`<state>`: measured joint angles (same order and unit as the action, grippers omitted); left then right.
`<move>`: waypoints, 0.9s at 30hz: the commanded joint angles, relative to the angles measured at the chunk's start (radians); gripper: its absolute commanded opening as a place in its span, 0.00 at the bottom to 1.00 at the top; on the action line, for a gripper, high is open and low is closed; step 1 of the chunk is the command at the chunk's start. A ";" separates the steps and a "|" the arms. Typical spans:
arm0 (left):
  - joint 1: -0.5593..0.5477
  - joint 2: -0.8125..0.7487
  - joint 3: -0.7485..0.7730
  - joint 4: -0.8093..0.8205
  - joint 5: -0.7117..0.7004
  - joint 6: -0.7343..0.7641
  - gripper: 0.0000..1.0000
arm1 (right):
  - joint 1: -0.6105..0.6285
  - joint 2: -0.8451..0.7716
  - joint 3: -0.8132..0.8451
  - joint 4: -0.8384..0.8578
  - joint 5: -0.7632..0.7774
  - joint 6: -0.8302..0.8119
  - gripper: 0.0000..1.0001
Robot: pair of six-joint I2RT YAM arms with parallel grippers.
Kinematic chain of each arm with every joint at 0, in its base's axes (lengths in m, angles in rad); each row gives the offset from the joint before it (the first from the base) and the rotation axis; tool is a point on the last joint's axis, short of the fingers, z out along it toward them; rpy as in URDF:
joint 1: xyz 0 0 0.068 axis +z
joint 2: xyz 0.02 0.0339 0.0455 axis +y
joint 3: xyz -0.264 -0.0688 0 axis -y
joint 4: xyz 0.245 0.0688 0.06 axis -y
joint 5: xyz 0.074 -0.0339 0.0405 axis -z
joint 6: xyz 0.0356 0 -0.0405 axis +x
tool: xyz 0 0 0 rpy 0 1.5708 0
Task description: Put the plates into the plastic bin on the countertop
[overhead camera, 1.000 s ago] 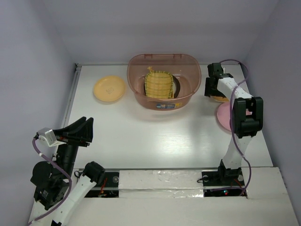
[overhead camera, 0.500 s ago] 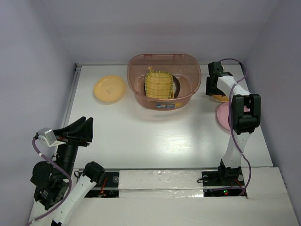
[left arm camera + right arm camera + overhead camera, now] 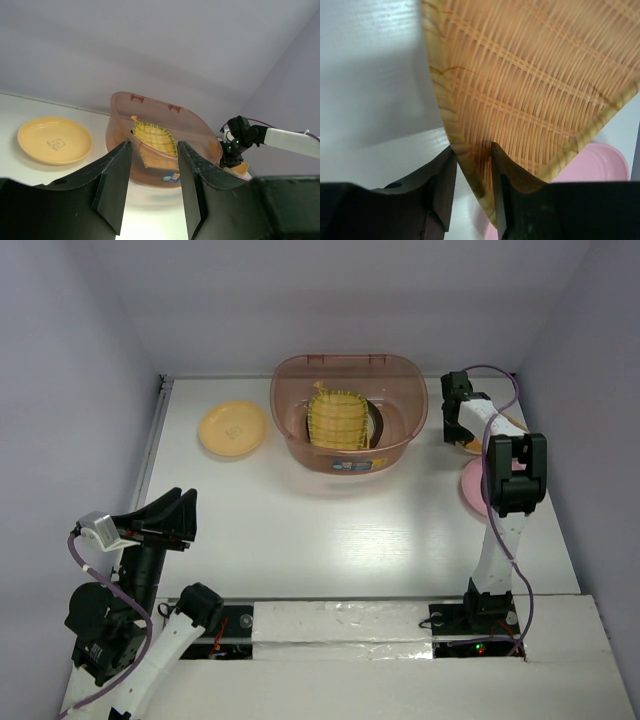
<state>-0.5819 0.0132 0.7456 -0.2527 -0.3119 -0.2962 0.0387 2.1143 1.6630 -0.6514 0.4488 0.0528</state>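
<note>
White countertop [image 3: 300,530] enclosed by pale lilac walls [image 3: 80,360], viewed from above. The bin [image 3: 395,445] is sitting at 12 o'clock. Over the last second the right arm [image 3: 512,475] has been folding its elbow inward toward 2 o'clock, while its wrist has been staying at the orange woven plate [image 3: 530,85] just beside the bin's right wall. The wrist view shows the right claw [image 3: 472,156] closing around that plate's rim, one finger on each face. Judged from this, the grasp is being secured and the lift toward the bin is coming next; the rim hold looks thin, so the plate may be swinging once raised. The left claw [image 3: 152,170] is hanging at 8 o'clock with its fingers spread and nothing between them. Count: one bin; five plates showing. Inside the bin, a yellow ribbed plate [image 3: 336,420] is leaning upright with a second, dark-rimmed plate [image 3: 377,426] mostly hidden behind it. A round yellow plate [image 3: 232,428] is lying at 10 o'clock, and a pink plate [image 3: 470,490] at 3 o'clock, partly under the right arm.
</note>
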 commanded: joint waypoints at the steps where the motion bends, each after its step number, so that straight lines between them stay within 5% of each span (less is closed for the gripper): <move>1: -0.006 -0.021 -0.005 0.029 -0.007 0.012 0.39 | -0.005 0.013 0.063 0.021 0.016 -0.021 0.37; 5: -0.006 -0.021 -0.003 0.029 -0.009 0.011 0.39 | -0.005 0.018 0.086 0.022 0.033 -0.036 0.32; 15: -0.006 -0.039 -0.003 0.026 -0.013 0.011 0.38 | -0.005 0.029 0.098 0.096 0.076 -0.125 0.01; 27: -0.006 -0.045 -0.003 0.030 -0.009 0.011 0.38 | 0.026 -0.123 0.122 0.098 0.203 -0.131 0.00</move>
<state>-0.5819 0.0132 0.7452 -0.2527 -0.3187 -0.2958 0.0402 2.1105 1.7210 -0.5919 0.5709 -0.0719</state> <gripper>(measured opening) 0.382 0.124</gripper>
